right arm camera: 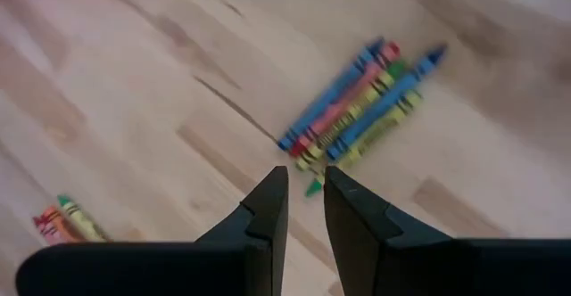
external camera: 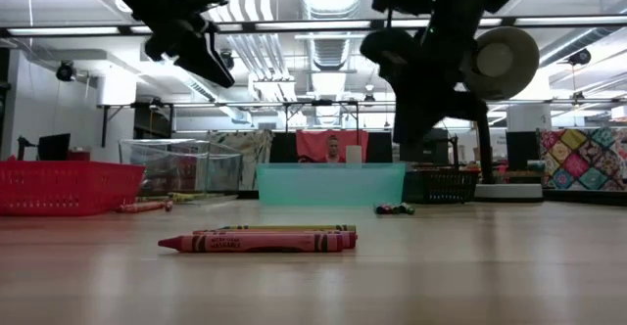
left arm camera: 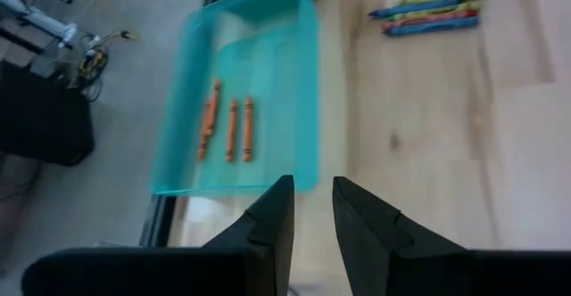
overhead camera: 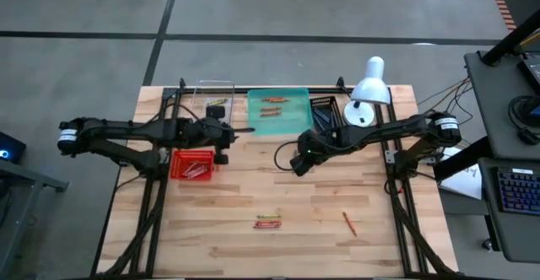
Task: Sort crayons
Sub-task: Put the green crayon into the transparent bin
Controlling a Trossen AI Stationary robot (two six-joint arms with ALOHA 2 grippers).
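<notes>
Nearest in the low view, a small bunch of crayons [external camera: 260, 239] lies flat on the wooden bench [overhead camera: 321, 238], a red one in front. From above, this bunch [overhead camera: 267, 223] sits near the front middle, and a lone orange crayon [overhead camera: 348, 223] lies to its right, well apart.

Further back, the red mesh basket [overhead camera: 193, 164] rests at the left with crayons inside. The left gripper [left arm camera: 310, 214] hangs above the bench just beyond the basket; its fingers [left arm camera: 272, 220] stand a narrow gap apart with nothing between them. The right gripper [right arm camera: 305, 193] hovers over the middle of the bench, its fingers [right arm camera: 265, 209] likewise slightly apart and empty. Below it lies a cluster of blue, pink and green crayons [right arm camera: 361, 104], with a green one poking out at the near end.

Toward the back edge, the teal tray [overhead camera: 297, 121] holds four orange crayons [left arm camera: 228, 128] lying roughly side by side. A clear box [overhead camera: 214, 90] stands to its left, a dark basket [overhead camera: 323, 111] to its right, and a white lamp [overhead camera: 369, 84] beyond that.
</notes>
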